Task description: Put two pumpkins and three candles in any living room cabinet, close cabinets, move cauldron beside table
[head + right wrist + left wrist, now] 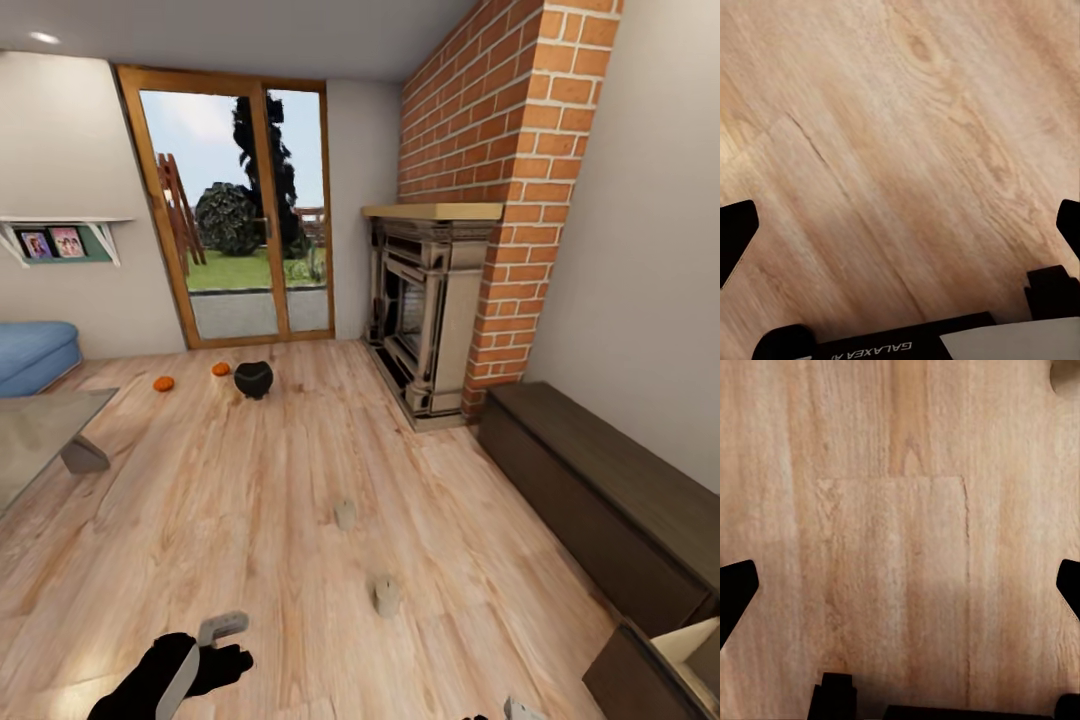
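Both fingers wide apart, empty, above floor.

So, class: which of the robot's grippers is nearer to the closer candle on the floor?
Left, though not by much. The left gripper sits low and to the left of the nearer candle; the right gripper is barely in view at the bottom edge, beyond the candle's right.

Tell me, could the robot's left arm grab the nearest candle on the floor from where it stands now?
Probably not yet. Nothing blocks the nearer candle, but bare floor separates it from the left gripper, whose open fingers frame bare wood; the robot would likely need to roll closer.
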